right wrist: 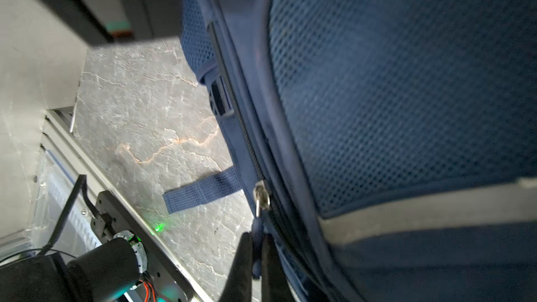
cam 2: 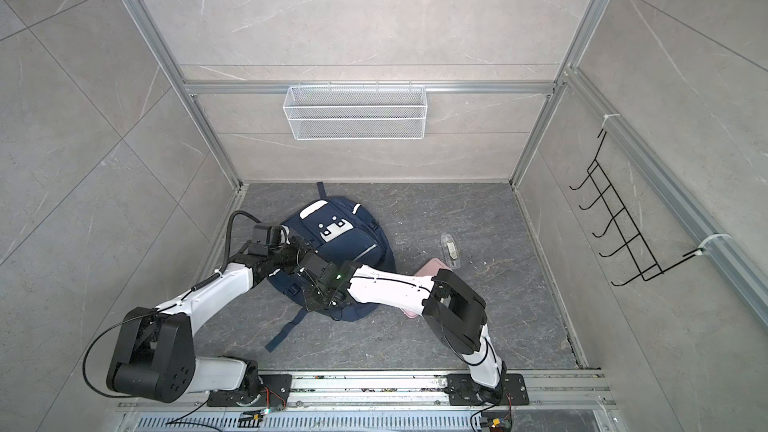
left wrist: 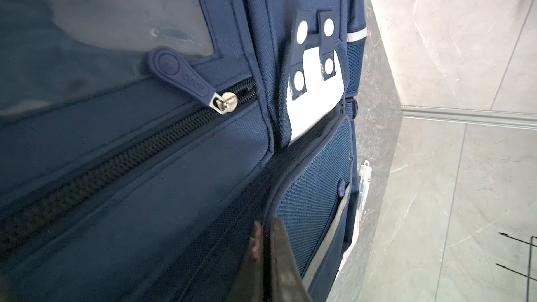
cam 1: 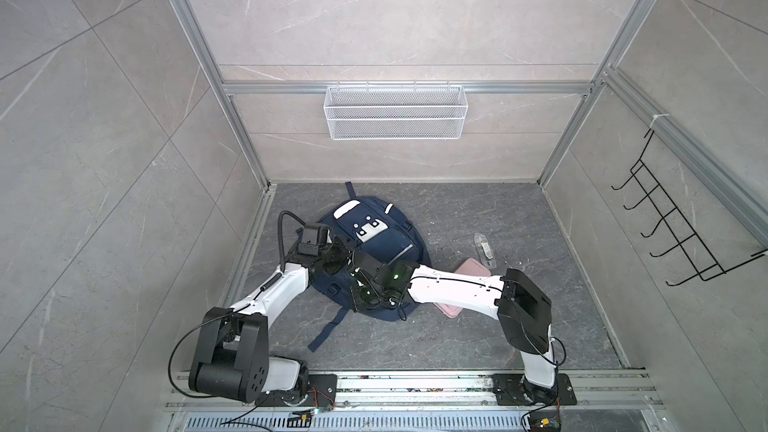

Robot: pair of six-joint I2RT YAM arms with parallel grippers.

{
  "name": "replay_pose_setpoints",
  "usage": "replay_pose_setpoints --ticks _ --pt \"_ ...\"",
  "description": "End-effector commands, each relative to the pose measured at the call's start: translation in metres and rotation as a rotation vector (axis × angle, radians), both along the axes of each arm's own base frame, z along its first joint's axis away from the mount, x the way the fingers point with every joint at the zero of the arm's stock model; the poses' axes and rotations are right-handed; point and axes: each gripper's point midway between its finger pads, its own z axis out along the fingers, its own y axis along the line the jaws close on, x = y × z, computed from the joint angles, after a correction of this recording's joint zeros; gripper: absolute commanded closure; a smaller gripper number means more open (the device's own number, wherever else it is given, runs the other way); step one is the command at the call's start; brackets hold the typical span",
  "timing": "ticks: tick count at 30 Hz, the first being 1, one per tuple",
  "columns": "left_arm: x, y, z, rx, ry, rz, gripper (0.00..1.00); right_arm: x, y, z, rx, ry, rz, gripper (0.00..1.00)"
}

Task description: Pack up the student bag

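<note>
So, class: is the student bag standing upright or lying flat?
Lying flat: the student bag shows its front pockets upward in both top views.

Pale grey marbled walls [cam 1: 395,14] in an aluminium frame [cam 1: 407,88] enclose a dark grey veined counter [cam 1: 498,222], evenly lit. A white wire-mesh basket [cam 1: 395,128] hangs on the wall behind the counter's far edge, and a black wire hook rack [cam 1: 681,226] on the wall along its right edge.

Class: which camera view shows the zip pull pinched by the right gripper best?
The right wrist view: the zip pull sits close up, pinched in the right gripper. In both top views the right arm hides it; the left wrist view shows only a different zip pull.
</note>
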Motion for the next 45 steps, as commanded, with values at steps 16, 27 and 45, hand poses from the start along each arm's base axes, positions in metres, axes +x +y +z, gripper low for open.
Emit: replay_pose_setpoints --ticks 16,27,45 --pt "-0.031 0.01 0.003 -0.107 -0.018 0.116 1.0 0.027 -0.081 0.02 0.048 -0.041 -0.099 1.0" --pt "-0.029 0.002 0.003 -0.102 -0.015 0.09 1.0 -0.008 -0.006 0.018 0.069 -0.02 0.062 1.0" --pt "-0.016 -0.013 -0.008 -0.05 0.014 -0.023 1.0 -0.015 0.013 0.019 0.1 -0.009 0.052 0.79"
